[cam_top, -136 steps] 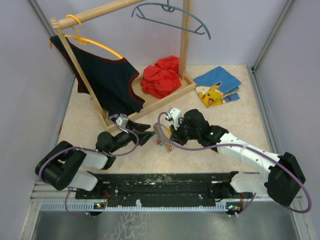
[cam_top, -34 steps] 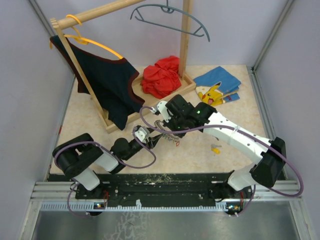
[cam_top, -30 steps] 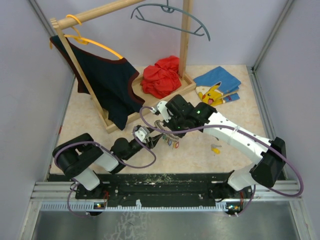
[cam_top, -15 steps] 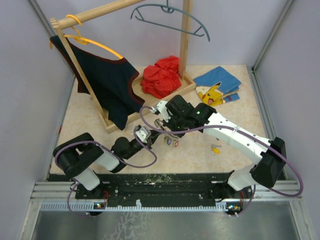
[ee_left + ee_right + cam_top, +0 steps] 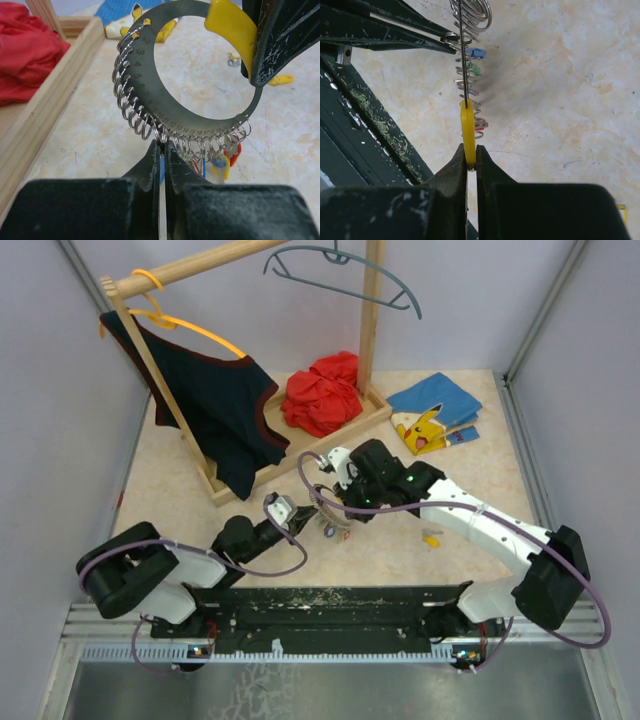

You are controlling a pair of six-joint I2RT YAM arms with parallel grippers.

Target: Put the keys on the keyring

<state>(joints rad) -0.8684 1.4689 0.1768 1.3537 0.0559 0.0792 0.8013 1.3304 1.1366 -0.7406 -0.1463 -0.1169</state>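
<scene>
Against the view half a second earlier, the left hand (image 5: 163,150) has gone from partly open to clenched. Its arm now lies lower and further left along the near edge. The right arm has drawn slightly to the right, carrying the keyring (image 5: 200,125) with it. The rack (image 5: 215,490), the red cloth (image 5: 322,392) and the loose yellow piece (image 5: 431,538) on the worktop (image 5: 480,480) lie as they did. The left hand's jaws are pressed together, with only a hairline gap, on one of the small wire loops (image 5: 161,142) along the keyring's lower rim. No other part of that hand touches the band. The right hand (image 5: 470,159) is likewise clenched. Its fingers (image 5: 455,175) pinch the yellow tab (image 5: 468,131) fixed on the keyring's upper right. The left wrist view confirms this, the tab disappearing under a dark finger. The keyring is a flat numbered band standing upright. It is held clear of the worktop between the two hands, at the near centre, just in front of the rack's base. The keys (image 5: 223,162), with red, yellow and blue tags, hang in a bunch from loops on its lower right rim. From the right wrist a blue tag (image 5: 477,52) and a green one show beside the band's edge. Whether every key is threaded cannot be told.
</scene>
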